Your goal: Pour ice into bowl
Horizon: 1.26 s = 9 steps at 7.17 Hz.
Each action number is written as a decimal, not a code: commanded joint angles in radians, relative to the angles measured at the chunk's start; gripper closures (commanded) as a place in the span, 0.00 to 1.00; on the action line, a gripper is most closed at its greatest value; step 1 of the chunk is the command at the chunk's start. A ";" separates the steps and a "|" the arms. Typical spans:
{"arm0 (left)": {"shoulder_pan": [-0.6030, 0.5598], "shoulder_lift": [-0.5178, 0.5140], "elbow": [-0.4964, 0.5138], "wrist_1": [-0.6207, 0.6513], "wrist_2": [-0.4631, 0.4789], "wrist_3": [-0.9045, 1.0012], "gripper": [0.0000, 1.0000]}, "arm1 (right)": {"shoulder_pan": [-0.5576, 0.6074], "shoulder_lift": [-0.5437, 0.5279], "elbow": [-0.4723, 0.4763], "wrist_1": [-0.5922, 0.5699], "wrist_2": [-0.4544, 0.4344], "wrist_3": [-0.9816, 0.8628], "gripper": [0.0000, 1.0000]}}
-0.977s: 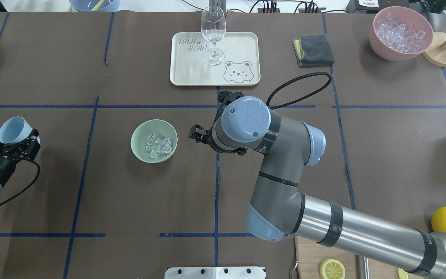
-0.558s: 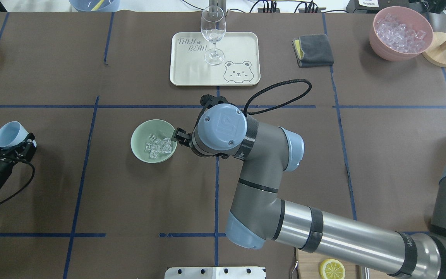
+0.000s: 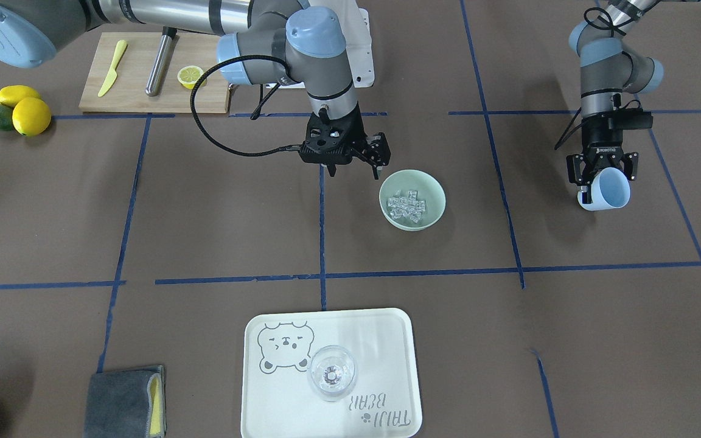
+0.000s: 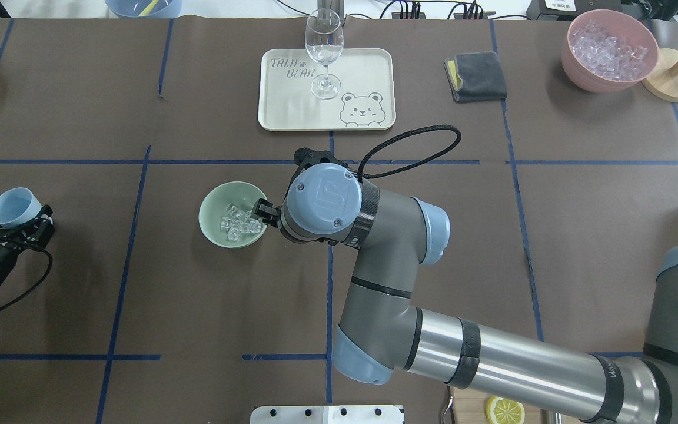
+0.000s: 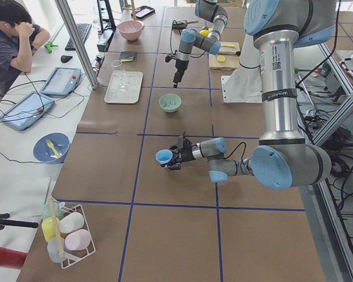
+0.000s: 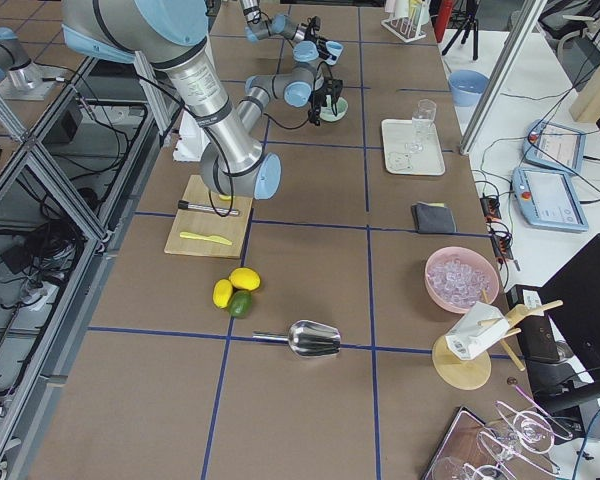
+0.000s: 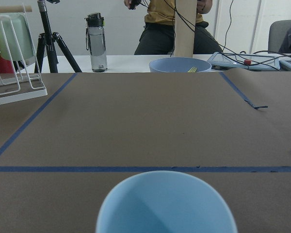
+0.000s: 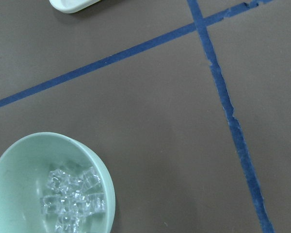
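Lower centre of the front-facing view: a tray bearing a wine glass. Lower left: a grey cloth. Upper left: a cutting board. The table is brown, gridded with blue tape. At centre, the bowl holds the ice. The right gripper, jaws wide and empty, hangs just beside the bowl's upper-left rim. At right, the left gripper clamps a light blue cup.

The green bowl sits low on the left with ice inside. Blue tape crosses the brown table.
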State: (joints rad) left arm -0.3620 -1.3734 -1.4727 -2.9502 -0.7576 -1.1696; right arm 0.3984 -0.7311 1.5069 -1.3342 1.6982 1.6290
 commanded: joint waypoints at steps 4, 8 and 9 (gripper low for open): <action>-0.003 0.088 -0.107 -0.010 -0.074 0.027 0.00 | -0.018 -0.002 -0.002 0.000 0.000 0.000 0.00; -0.005 0.134 -0.197 0.003 -0.161 0.031 0.00 | -0.042 0.009 -0.045 0.001 -0.045 -0.001 0.00; -0.005 0.151 -0.225 0.003 -0.178 0.066 0.00 | -0.046 0.039 -0.080 0.000 -0.045 -0.001 0.00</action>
State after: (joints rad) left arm -0.3664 -1.2480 -1.6571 -2.9496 -0.9111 -1.1302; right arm 0.3591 -0.7174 1.4607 -1.3335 1.6594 1.6281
